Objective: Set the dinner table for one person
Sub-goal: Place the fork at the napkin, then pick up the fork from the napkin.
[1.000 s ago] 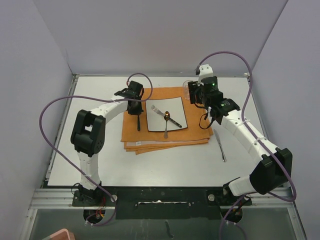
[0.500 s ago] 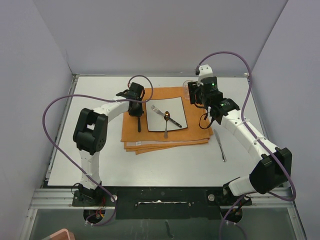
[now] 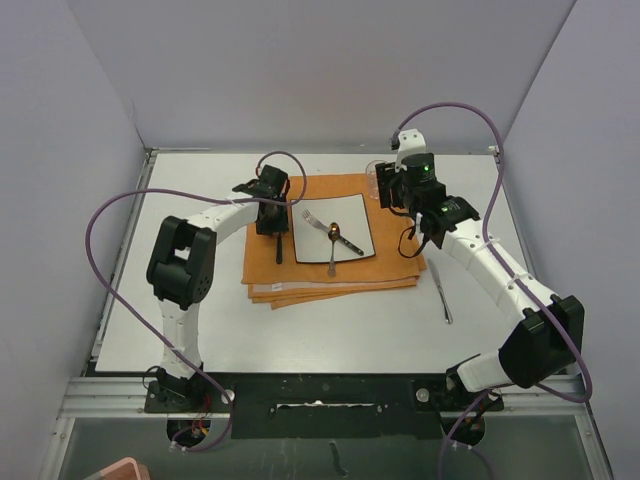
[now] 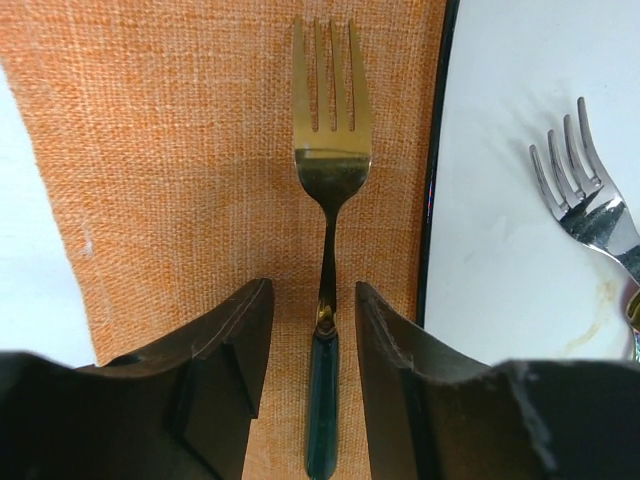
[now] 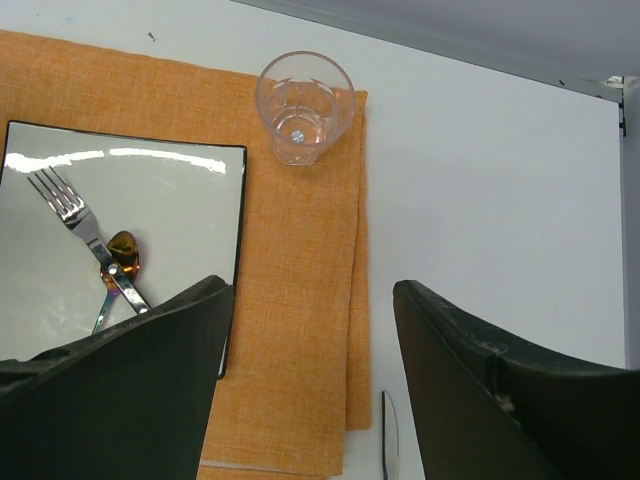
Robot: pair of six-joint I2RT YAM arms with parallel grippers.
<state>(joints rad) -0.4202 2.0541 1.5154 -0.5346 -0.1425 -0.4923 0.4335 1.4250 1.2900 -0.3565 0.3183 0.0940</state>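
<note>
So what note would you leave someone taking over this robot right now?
Left gripper: open, jaws either side of the gold fork with a dark green handle, which lies on the orange cloth placemat left of the square white plate.
Right gripper: open, empty, near the clear glass on the placemat's far right corner.
Done: placemat, plate, glass and gold fork set on the pale grey dinner table.
Left: silver fork and copper-coloured spoon lie on the plate; metal knife lies off the placemat's right edge. Probably all need placing.

Orange placemat, white plate, fork beside it, clear glass
</note>
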